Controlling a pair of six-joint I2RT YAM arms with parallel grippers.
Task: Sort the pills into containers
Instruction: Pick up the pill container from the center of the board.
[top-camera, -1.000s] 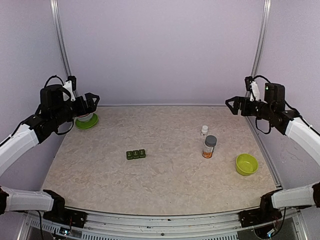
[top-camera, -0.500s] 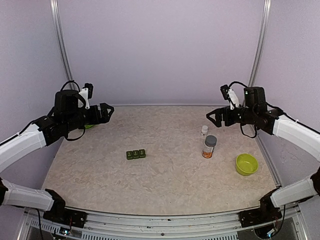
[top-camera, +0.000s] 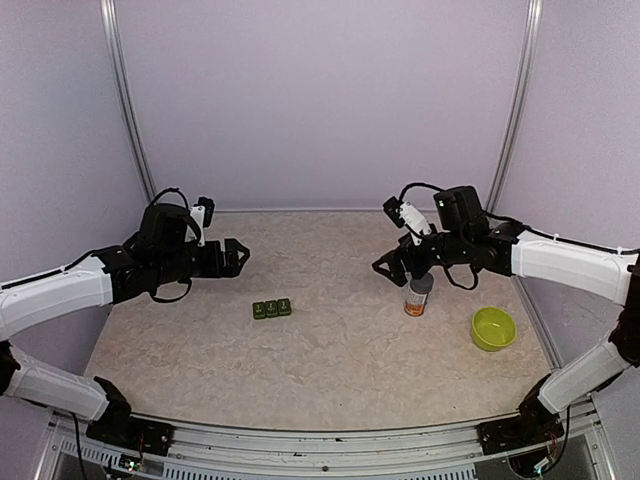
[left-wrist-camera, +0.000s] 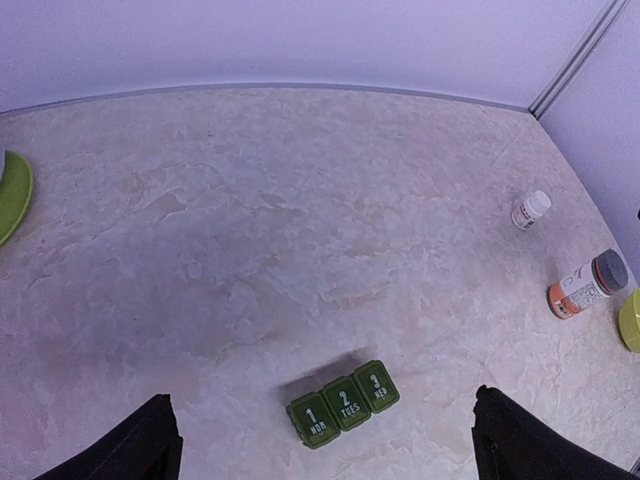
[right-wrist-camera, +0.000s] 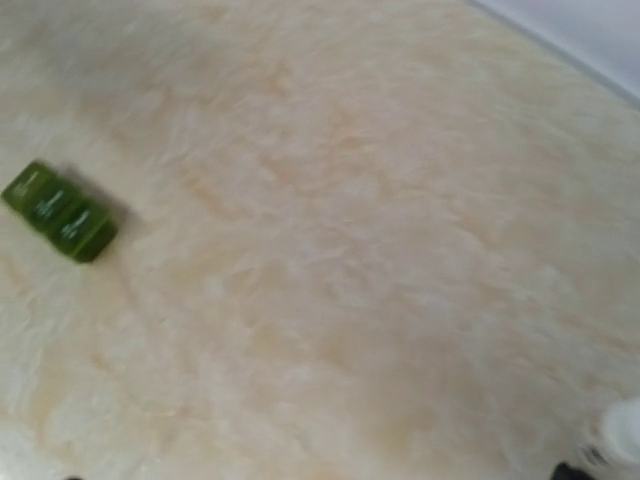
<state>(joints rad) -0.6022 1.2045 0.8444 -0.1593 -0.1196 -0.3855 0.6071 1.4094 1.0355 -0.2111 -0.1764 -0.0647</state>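
Top external view: the pill organiser (top-camera: 271, 308), a dark green strip of three joined compartments, lies flat on the marbled table (top-camera: 330, 360), left of its middle and about halfway between the near and far edges. Its lids are down. The left gripper (top-camera: 240, 258) hangs above the table, beyond the strip and to its left, with its jaws spread wide and nothing between them. In the left wrist view its dark fingers (left-wrist-camera: 140, 445) stand far apart at the bottom corners, and the lids read 1, 2 and 3.

The right gripper (top-camera: 386, 271) hovers over the right half, jaws wide and empty, just above a grey-capped, orange-labelled pill bottle (top-camera: 419, 295). A lime-green bowl (top-camera: 493, 328) sits near the right edge. The right wrist view is blurred, with the strip at its left.
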